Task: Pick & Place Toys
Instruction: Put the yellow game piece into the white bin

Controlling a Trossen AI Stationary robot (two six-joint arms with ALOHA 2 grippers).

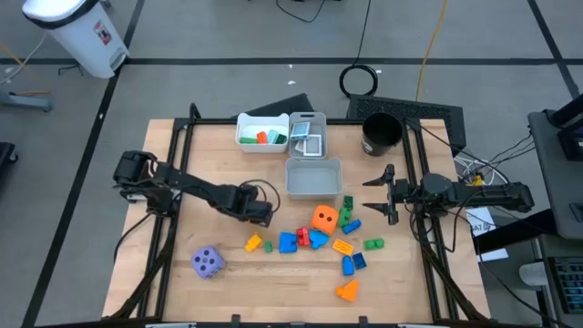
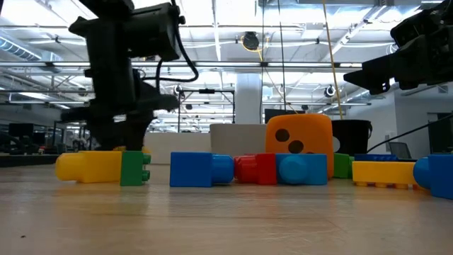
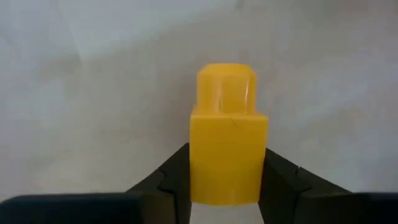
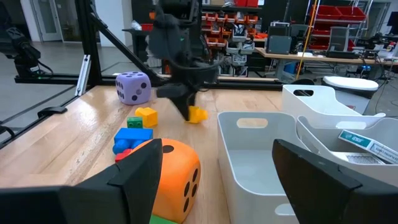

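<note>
My left gripper [image 1: 261,212] stands over the table's middle, pointing down, shut on a small yellow block [image 3: 227,140], also seen under the fingers from the right wrist view [image 4: 198,114]. The high view hides this block under the gripper. Other toys lie nearby: another yellow block, a small green block, blue blocks [image 1: 288,241], an orange die [image 1: 324,219] and a purple die [image 1: 208,262]. My right gripper [image 1: 383,187] waits open and level at the table's right side, touching nothing. My left gripper pinches the yellow block's body by its two opposite sides [image 3: 198,177] between the two fingers [image 3: 166,182]. The fingers come from above, pointing steeply down. The block's stud end [image 3: 227,87] sticks out beyond the fingers. The block looks to be down at the table [image 4: 198,119].
Three bins stand at the back: a white one with toys [image 1: 262,130], a grey one with cards [image 1: 308,135], and an empty grey one [image 1: 313,178] just beyond the toys. A black cup [image 1: 381,134] stands at the back right. More blocks lie toward the near right [image 1: 351,264].
</note>
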